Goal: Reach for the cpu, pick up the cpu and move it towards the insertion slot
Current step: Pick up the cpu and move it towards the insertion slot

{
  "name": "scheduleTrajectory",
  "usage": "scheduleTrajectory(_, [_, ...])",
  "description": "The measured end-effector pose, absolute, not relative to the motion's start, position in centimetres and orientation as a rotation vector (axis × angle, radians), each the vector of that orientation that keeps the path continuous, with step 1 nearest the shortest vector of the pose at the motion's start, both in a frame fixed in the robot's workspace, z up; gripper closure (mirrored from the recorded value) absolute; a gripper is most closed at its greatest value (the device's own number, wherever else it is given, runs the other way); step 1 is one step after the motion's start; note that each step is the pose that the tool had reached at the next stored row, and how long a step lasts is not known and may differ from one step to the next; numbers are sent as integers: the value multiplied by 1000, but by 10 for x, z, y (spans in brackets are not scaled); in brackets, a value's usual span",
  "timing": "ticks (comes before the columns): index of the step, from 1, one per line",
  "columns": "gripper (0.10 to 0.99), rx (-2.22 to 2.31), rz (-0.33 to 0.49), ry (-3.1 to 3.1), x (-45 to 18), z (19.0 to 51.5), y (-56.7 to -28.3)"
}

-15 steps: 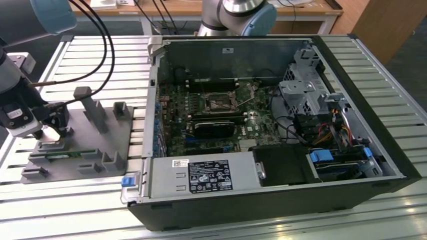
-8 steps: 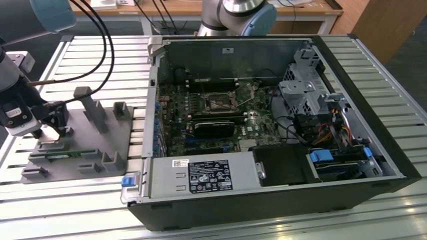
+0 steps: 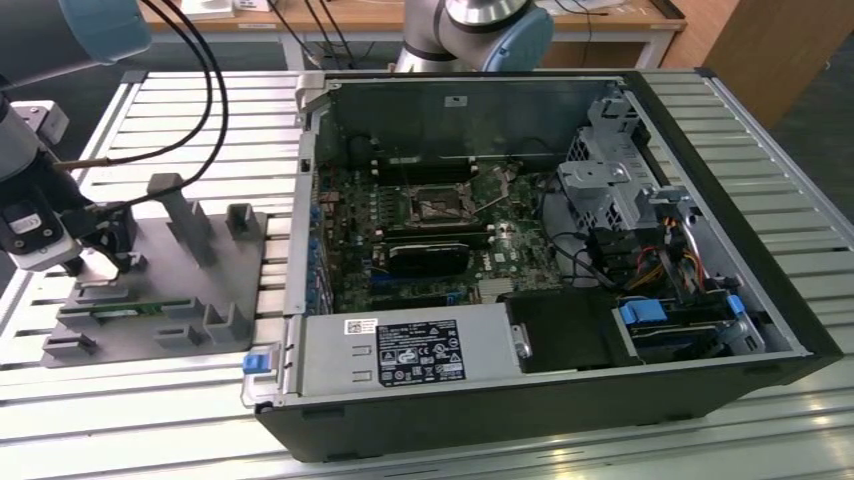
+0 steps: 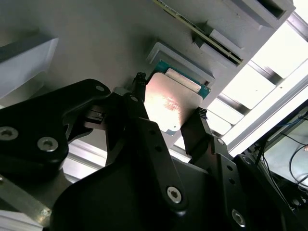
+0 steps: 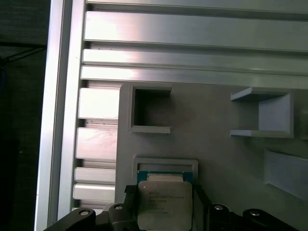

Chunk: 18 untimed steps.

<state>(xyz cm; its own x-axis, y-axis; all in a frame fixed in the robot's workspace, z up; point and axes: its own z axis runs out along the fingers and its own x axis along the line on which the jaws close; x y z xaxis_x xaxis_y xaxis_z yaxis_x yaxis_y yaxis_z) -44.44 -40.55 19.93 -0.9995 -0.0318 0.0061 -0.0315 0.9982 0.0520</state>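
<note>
At the exterior view's left, the end effector (image 3: 96, 268) pinches the cpu (image 4: 171, 103) by two opposite edges over the grey fixture (image 3: 154, 285). The chip is probably light, stiff, slippery and fragile underneath. The insertion slot (image 3: 437, 207) lies well apart, rightward.
</note>
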Motion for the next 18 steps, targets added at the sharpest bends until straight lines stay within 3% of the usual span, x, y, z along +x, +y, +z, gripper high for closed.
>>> scheduleTrajectory(18, [541, 50, -81, -3133, -444, 204, -406])
